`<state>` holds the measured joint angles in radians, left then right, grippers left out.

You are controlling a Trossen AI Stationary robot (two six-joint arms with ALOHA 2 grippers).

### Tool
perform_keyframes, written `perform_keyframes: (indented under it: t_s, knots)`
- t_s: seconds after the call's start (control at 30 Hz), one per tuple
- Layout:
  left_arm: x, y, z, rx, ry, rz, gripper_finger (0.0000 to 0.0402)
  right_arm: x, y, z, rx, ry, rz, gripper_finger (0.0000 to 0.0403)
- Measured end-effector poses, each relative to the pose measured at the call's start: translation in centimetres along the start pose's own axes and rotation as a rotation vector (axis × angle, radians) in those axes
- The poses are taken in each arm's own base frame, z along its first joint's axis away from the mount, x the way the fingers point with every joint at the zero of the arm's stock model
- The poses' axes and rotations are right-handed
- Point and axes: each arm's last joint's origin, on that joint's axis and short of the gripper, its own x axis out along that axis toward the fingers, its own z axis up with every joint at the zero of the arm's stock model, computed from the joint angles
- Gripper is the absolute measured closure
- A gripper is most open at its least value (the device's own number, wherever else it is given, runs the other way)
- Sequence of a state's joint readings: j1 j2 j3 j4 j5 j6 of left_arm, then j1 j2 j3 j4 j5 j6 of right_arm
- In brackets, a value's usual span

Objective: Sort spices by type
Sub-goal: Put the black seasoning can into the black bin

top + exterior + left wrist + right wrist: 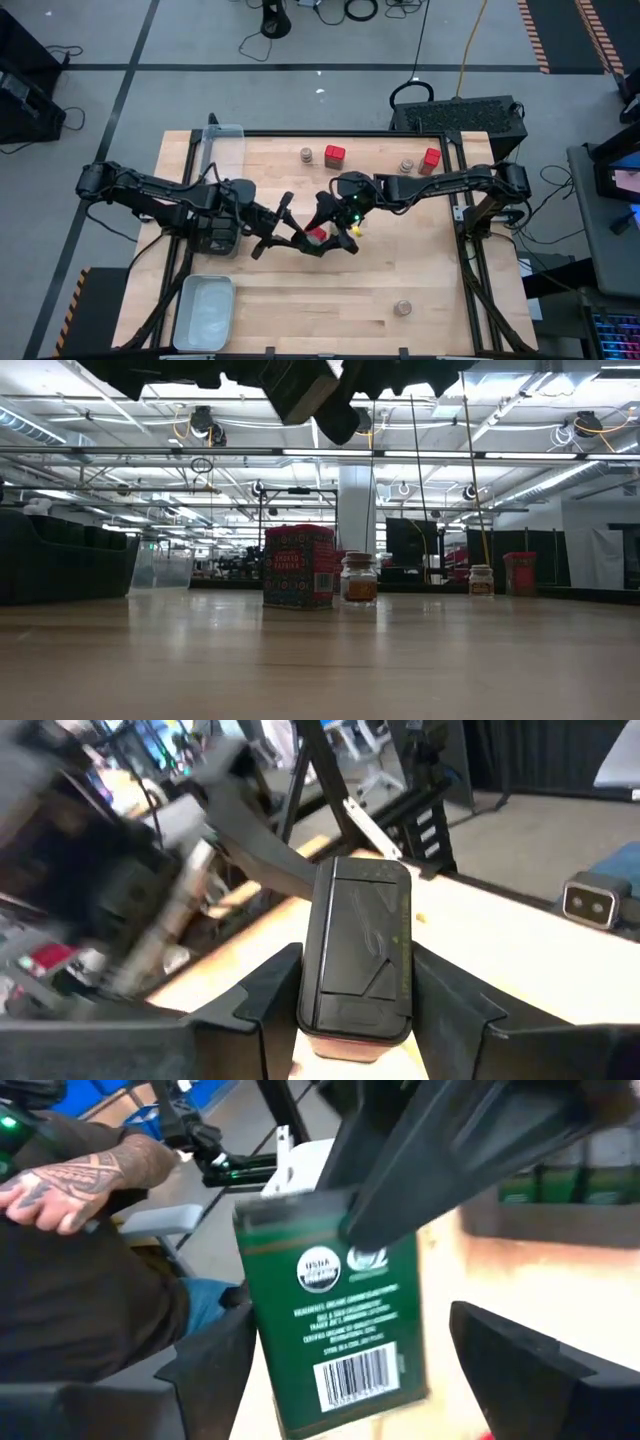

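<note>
A dark green tin (330, 1330) with a black lid (355, 940) hangs in the air over the table's middle, tilted, and shows at the top of the low view (300, 385). My left gripper (355, 1005) (295, 238) is shut on it. My right gripper (350, 1380) (328, 222) is open, one finger on each side of the tin's labelled face without touching it. Below them a red tin (317, 235) (298, 567) stands on the table. More red tins (335, 155) (430, 160) and tan-lidded jars (307, 155) (406, 165) stand near the far edge. My left gripper pinches the dark green tin between its two fingers (270, 990), just below the lid. One finger lies across the upper part of the labelled face (400, 1200). The tin is lifted clear of the table and sits tilted in the hold.
A clear tray (222, 145) sits at the far left and a pale tray (205, 310) at the near left. A dark bin of green tins (215, 235) lies under the left arm. One jar (403, 307) stands near the front edge. A person's tattooed hand (70, 1175) shows beyond the table.
</note>
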<state>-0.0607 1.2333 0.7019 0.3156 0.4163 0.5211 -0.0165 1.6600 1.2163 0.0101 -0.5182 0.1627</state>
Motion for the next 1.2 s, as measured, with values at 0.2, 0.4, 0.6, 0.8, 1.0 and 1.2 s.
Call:
perform_keyframes:
  t_s: [0.2, 0.4, 0.6, 0.8, 1.0, 1.2]
  knots:
    - [-0.9, 0.2, 1.1, -0.052, 0.076, -0.010, 0.0238, -2.3, -0.4, 0.8, -0.049, -0.004, -0.070, 0.0088]
    - [-2.7, 0.8, 3.1, -0.317, 0.194, 0.063, 0.0238, -4.8, -1.4, 0.8, -0.107, 0.058, -0.316, 0.0088]
    - [-4.9, 0.8, 4.0, -0.630, 0.422, 0.199, 0.0237, -5.5, -2.2, 0.5, -0.106, 0.101, -0.370, 0.0088]
    - [-7.0, -0.2, 3.6, -0.900, 0.633, 0.306, 0.0237, -5.6, -2.4, 0.5, -0.105, 0.100, -0.374, 0.0088]
    - [-8.5, -1.3, 2.8, -1.245, 0.773, 0.447, 0.0236, -5.6, -2.4, 0.5, -0.145, 0.107, -0.368, 0.0088]
    - [-10.3, -2.3, 2.7, -1.444, 0.870, 0.567, 0.0236, -5.6, -2.4, 0.5, -0.194, 0.117, -0.364, 0.0088]
